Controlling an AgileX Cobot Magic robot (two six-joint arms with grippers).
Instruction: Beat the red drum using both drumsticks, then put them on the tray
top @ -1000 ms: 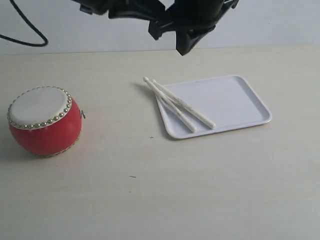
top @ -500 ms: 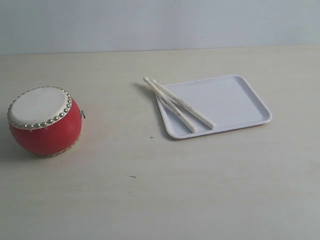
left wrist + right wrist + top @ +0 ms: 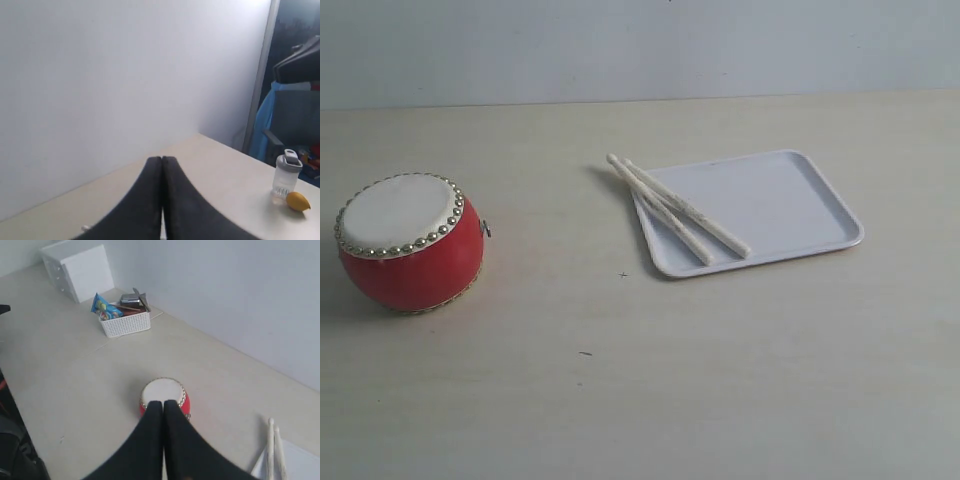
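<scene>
on the counter (image 3: 620,390), the red drum (image 3: 410,243) sits well left of the tray (image 3: 790,200). both drumsticks (image 3: 678,210) lie on the tray, tips overhanging its rim. left claw (image 3: 162,160) and right claw (image 3: 163,403) are pinched closed, empty. task looks finished; any retreat should avoid nudging the sticks.

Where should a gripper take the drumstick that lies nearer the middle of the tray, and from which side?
Grip that drumstick near its thick end, inside the tray, coming down from above with the jaws across the shaft. The other drumstick lies almost against it at the thin tips, but they spread apart toward the thick ends, so a finger probably fits between them there.
</scene>
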